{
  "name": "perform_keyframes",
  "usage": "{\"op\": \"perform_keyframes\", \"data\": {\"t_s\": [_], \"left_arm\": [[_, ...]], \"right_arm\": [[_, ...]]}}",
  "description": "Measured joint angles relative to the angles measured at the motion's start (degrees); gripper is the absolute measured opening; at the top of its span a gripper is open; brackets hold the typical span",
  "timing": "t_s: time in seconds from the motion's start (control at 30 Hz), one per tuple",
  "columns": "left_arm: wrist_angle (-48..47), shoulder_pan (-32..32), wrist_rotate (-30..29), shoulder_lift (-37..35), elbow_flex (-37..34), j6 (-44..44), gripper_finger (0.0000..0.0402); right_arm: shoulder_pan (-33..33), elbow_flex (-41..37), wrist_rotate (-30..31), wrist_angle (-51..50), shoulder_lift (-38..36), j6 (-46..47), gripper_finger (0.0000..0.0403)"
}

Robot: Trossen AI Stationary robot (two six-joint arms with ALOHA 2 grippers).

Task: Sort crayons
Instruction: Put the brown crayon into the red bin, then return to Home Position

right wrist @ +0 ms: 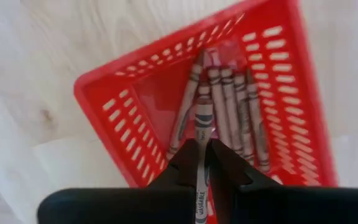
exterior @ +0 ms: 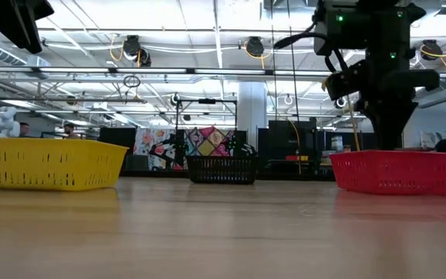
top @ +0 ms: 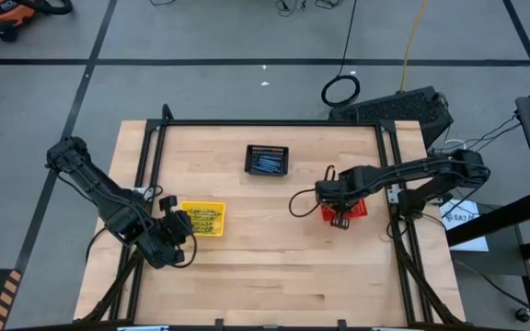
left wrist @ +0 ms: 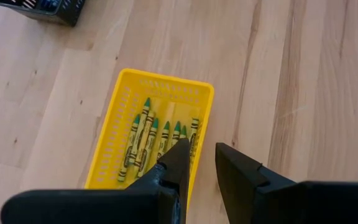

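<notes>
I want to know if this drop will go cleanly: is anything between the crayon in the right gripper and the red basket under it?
Nothing visible blocks it. The right gripper is shut on a crayon above the open red basket, where other crayons lie along the bottom. The left gripper waits by the yellow basket.

Grey floor (top: 210, 37) (black tape lines)

Both arms are dark, near-black jointed links with black cables looping along them, each ending in two flat, wedge-shaped matte black fingers (left wrist: 244, 171), and small green lights glow on the right arm's (top: 403, 175) wrist housing.
</notes>
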Motion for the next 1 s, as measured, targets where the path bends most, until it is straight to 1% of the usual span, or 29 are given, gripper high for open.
{"op": "perform_keyframes", "data": {"t_s": [0.2, 0.43, 0.6, 0.73, 0.8, 0.87, 0.93, 1.0], "left_arm": [[-0.02, 0.00, 0.00, -0.01, 0.00, 0.00, 0.0080], [-0.01, 0.00, -0.02, 0.01, 0.00, 0.00, 0.0080], [-0.01, -0.01, -0.01, -0.01, 0.00, 0.00, 0.0080], [-0.01, -0.01, -0.02, 0.00, 0.00, -0.53, 0.0080], [0.00, -0.13, -0.02, -0.02, 0.00, -4.12, 0.0080], [0.00, -0.13, -0.02, -0.02, 0.00, -6.73, 0.0080], [-0.01, -0.13, -0.01, -0.02, 0.00, -7.40, 0.0080], [-0.01, -0.13, -0.02, -0.02, 0.00, -7.48, 0.0080]], "right_arm": [[-0.01, -0.75, 0.37, -0.80, 0.04, 0.71, 0.0022], [0.01, -0.76, 4.55, -0.68, 0.04, 3.66, 0.0059], [0.02, -0.75, 4.44, -0.72, 0.04, 4.15, 0.0079], [0.02, -0.76, 4.40, -0.77, 0.05, 6.24, 0.0084], [0.02, -0.75, 4.37, -0.91, 0.04, 8.96, 0.0083], [0.18, -0.75, 4.34, -0.94, 0.05, 14.60, 0.0082], [0.56, -0.75, 4.33, -0.96, 0.04, 21.25, 0.0081], [1.01, -0.75, 4.27, -1.05, 0.04, 24.82, 0.0080]]}}
